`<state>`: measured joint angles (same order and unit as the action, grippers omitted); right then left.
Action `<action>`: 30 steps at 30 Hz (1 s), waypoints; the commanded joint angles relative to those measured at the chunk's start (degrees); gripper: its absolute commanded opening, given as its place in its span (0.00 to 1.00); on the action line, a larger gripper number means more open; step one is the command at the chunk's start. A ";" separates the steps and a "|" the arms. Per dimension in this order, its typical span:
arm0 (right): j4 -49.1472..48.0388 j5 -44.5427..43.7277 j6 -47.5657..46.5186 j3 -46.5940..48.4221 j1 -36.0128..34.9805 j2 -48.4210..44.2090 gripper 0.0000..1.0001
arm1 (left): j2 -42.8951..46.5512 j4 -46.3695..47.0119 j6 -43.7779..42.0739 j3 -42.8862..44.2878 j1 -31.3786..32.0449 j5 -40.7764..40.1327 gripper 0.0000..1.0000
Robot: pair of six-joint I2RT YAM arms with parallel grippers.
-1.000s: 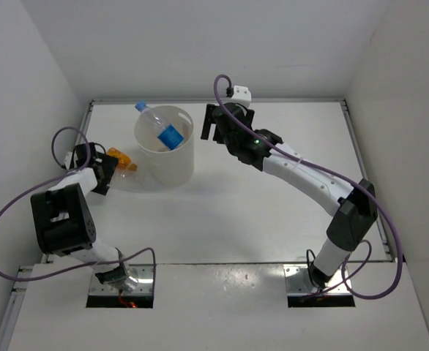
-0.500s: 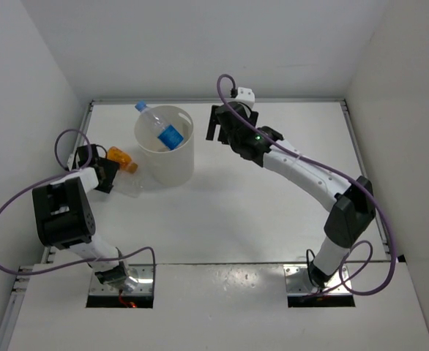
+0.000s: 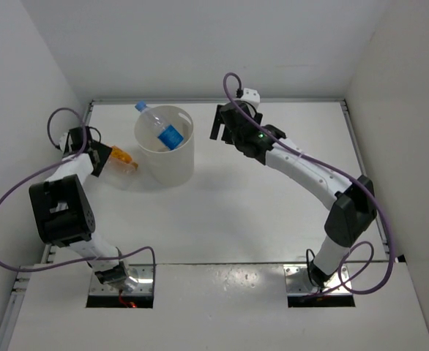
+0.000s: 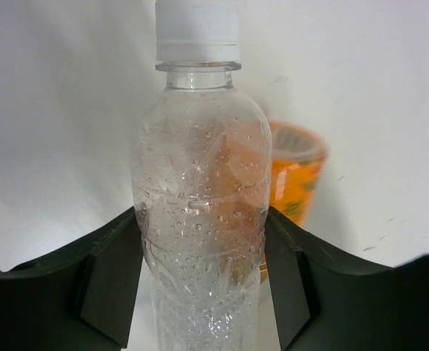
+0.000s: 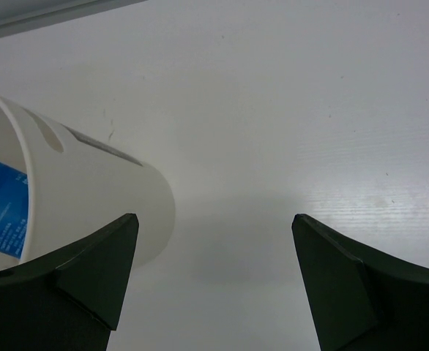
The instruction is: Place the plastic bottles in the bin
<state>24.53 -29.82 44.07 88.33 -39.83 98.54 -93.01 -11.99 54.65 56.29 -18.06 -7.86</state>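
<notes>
A white worktop (image 3: 236, 219) is boxed in by white walls (image 3: 46, 58) on its left, far and right sides. Its middle and right lie open, and the objects crowd the far left corner.

A cream round plastic bin (image 3: 172, 164) stands upright there, a little off the far edge. Inside it leans a clear plastic bottle with a blue cap and blue label (image 3: 169, 135), its cap poking over the far left rim. An orange plastic bottle (image 3: 123, 159) lies left of the bin, near the worktop's left edge.

The left arm rises from its near-left base and reaches far along the left wall, wrist turned right toward the bin. The left claw (image 3: 97, 161) is closed around a clear plastic bottle with a white cap (image 4: 200, 219). Its fingers press both sides of the body, and the orange bottle sits just beyond.

The right arm stretches in a long diagonal from its near-right base to the far middle. The right claw (image 3: 225, 126) is spread wide and holds nothing. It is just right of the bin and apart from it.
</notes>
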 commanded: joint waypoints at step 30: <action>-0.98 1.79 4.79 -7.12 3.62 -3.97 0.87 | -0.94 13.67 -13.78 42.32 16.38 4.09 0.23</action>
<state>24.36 -28.10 47.33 81.30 -36.86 97.01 -93.97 0.67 42.74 95.15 -5.56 -3.97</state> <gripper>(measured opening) 0.865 0.655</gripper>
